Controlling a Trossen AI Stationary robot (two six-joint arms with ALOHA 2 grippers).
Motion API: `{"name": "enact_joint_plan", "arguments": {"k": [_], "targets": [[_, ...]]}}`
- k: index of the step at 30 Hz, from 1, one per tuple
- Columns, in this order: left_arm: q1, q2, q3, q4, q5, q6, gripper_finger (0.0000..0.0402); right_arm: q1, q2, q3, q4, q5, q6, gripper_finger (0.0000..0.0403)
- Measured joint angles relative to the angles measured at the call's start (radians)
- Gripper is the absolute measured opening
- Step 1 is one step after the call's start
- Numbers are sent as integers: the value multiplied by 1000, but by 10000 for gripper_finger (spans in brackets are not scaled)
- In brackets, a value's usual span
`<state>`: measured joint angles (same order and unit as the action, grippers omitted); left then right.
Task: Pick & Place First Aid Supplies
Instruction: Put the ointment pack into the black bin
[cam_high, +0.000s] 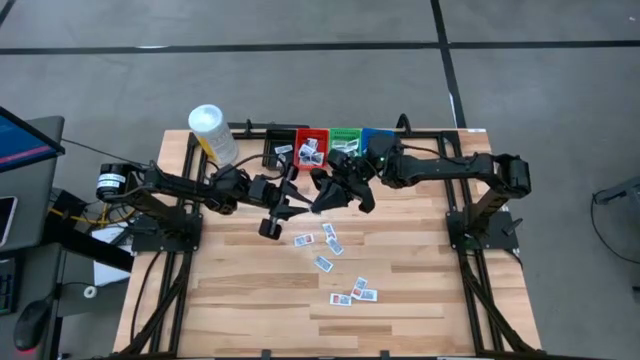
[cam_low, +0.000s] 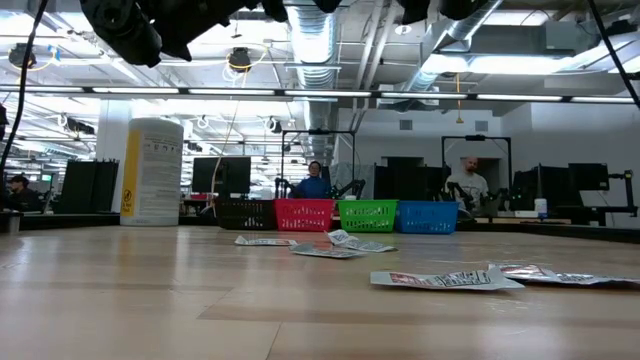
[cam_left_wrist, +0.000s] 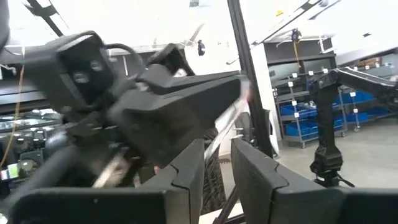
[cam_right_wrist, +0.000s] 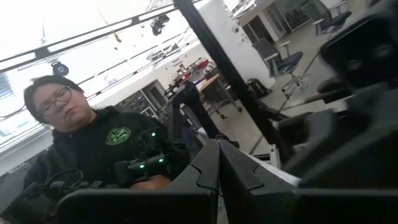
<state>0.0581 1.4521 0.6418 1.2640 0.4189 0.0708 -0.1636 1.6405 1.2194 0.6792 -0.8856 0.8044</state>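
Several first aid supplies, small flat white packets, lie scattered on the wooden table, with more nearer the front; the low view shows them flat on the wood. Both arms hang high over the table's middle, tips facing each other. My left gripper is open, with a gap between its fingers and nothing seen in it. My right gripper is shut, and a packet shows at its tips.
Black, red, green and blue bins stand in a row at the far edge; a few packets lie in the black and red ones. A white-capped yellow bottle stands at the far left. A person sits beyond the table.
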Motion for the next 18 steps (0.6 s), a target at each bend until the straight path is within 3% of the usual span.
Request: {"name": "enact_joint_plan", "arguments": {"k": [18], "targets": [[15, 0, -1, 0, 7, 0, 81, -29, 0, 1, -118, 53, -105, 0]]}}
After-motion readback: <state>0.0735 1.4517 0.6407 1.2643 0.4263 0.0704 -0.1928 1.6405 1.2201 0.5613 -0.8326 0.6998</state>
